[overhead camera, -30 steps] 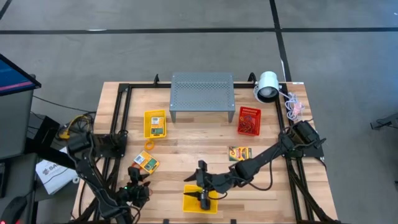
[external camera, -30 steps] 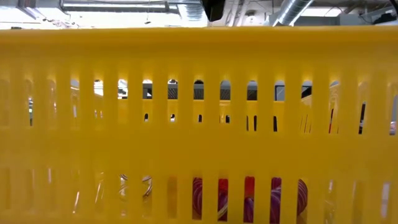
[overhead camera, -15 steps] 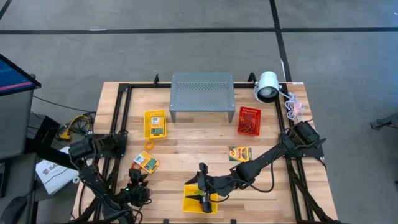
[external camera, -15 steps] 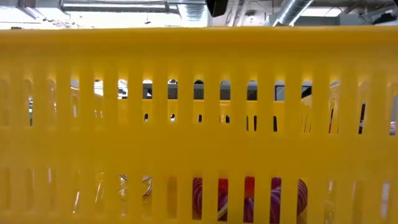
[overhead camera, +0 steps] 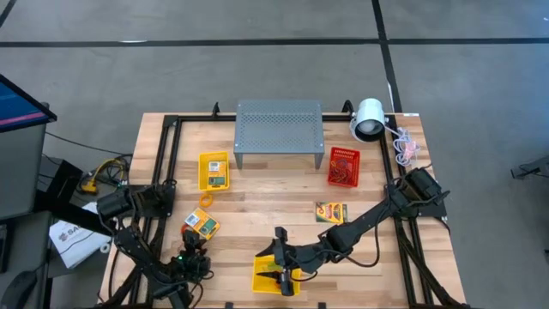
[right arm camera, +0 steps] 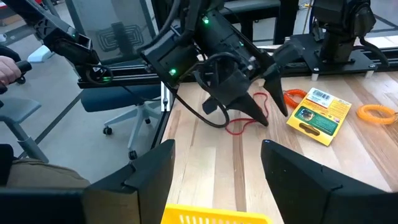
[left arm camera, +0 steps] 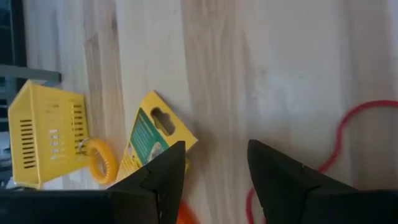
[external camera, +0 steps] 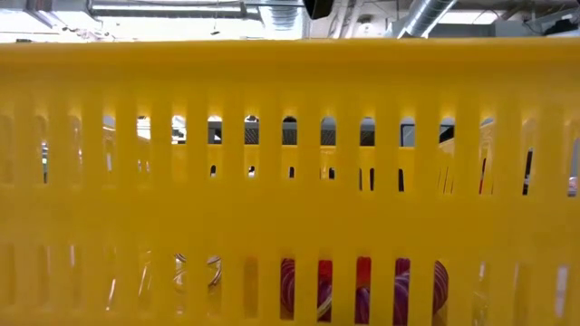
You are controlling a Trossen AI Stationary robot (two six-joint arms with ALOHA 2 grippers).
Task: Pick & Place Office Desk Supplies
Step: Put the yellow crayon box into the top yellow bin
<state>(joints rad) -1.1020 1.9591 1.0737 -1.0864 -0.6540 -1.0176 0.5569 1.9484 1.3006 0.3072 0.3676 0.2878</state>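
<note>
From the high view we see the left gripper (overhead camera: 190,257) low at the lower left of the frame, just below a crayon box (overhead camera: 201,224) that lies flat on the wooden table (overhead camera: 283,193), and the right gripper (overhead camera: 282,276) over the yellow basket (overhead camera: 273,279) at the bottom centre; a second crayon box (overhead camera: 331,211) lies right of centre, a third sits in the yellow tray (overhead camera: 214,171) at the upper left of the table, and the red basket (overhead camera: 342,166) holds more small things. The low view is filled by the basket's slatted wall (external camera: 290,163); through the bottom slots we make out coloured loops, probably rubber bands, though the slats hide most of them. In the left wrist view the fingers stand spread with nothing between them, the crayon box (left arm camera: 152,138) and an orange coil (left arm camera: 101,160) at the lower left, a red rubber band (left arm camera: 336,143) curling at the right. In the right wrist view that arm's fingers are likewise apart and empty above the basket rim (right arm camera: 214,217), with the left gripper (right arm camera: 260,102) beyond, beside the red band (right arm camera: 239,127) and the box (right arm camera: 319,114). We judge the box light, stiff cardboard, best pinched across its narrow width. The bands are limp and thin, so they need a close pinch against the wood.
</note>
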